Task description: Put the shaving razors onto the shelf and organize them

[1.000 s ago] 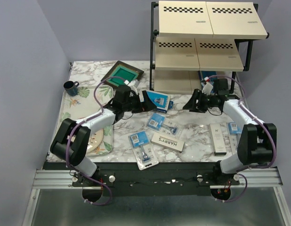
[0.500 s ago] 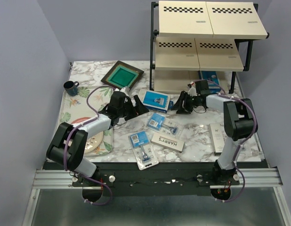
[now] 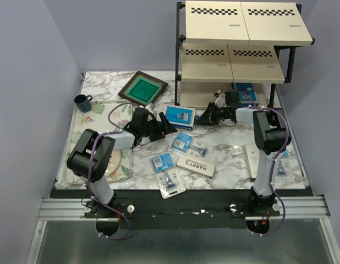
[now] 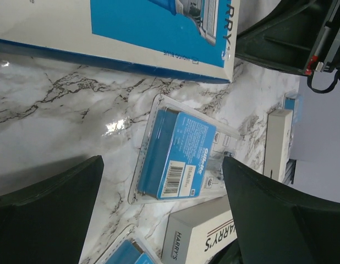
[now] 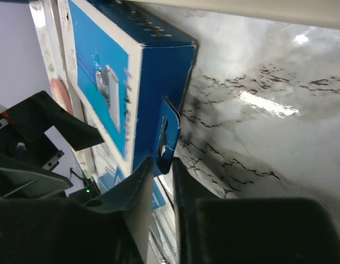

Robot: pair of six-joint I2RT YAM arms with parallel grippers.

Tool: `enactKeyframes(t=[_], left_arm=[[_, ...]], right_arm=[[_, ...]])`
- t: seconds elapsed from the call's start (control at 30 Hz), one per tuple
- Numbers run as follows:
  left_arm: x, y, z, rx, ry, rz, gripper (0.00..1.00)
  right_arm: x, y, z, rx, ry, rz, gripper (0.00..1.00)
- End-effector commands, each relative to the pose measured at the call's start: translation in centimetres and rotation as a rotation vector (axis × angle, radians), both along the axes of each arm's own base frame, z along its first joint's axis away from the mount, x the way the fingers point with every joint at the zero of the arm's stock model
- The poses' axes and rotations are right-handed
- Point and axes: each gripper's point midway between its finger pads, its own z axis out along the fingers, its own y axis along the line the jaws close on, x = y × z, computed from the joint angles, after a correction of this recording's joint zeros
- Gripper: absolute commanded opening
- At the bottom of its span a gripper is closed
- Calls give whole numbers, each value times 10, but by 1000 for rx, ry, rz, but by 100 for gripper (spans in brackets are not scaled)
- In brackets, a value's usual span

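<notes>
A dark-blue razor box [image 3: 180,116] lies flat on the marble in front of the shelf [image 3: 236,60]. My right gripper [image 3: 206,115] reaches it from the right. In the right wrist view that gripper [image 5: 163,162] is shut on the hang tab [image 5: 169,135] of the box [image 5: 98,82]. My left gripper [image 3: 163,125] is open just left of the box, holding nothing. Between its fingers in the left wrist view, the left gripper [image 4: 162,165] frames a blister pack [image 4: 181,157] and a white Harry's box [image 4: 197,236]. A second dark-blue box [image 3: 246,91] sits on the shelf's bottom tier.
Blister packs [image 3: 182,142] [image 3: 170,184] and a white box [image 3: 196,165] lie mid-table; another white box [image 3: 254,160] lies at the right. A dark frame with a green centre [image 3: 142,88], a mug [image 3: 82,102] and a floral tray [image 3: 98,121] fill the left side.
My left gripper stayed open and came down just left of the dark-blue box. The right arm swung left to the box and its jaws narrowed onto the hang tab.
</notes>
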Motion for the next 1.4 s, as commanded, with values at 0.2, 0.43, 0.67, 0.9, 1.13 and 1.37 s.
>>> enactKeyframes(t=[0.2,0.43,0.67,0.9,1.13,1.37], left_arm=[[43,2,3,-37,30,240,98],[52,-14,-5,-125,165,332,98],[47,-31,-14,-146,263,360,98],[49,-44,16,-122,110,226,54],[33,-54,24,-168,33,65,41],[25,-48,41,-242,-87,-93,42]], right_arm=[[-24,0,30,156,80,-29,5],[-60,-2,38,215,215,-149,5],[-82,1,35,228,314,-184,5],[-89,17,46,241,260,-102,8],[-86,19,57,230,172,-29,30],[-108,10,65,214,137,31,62]])
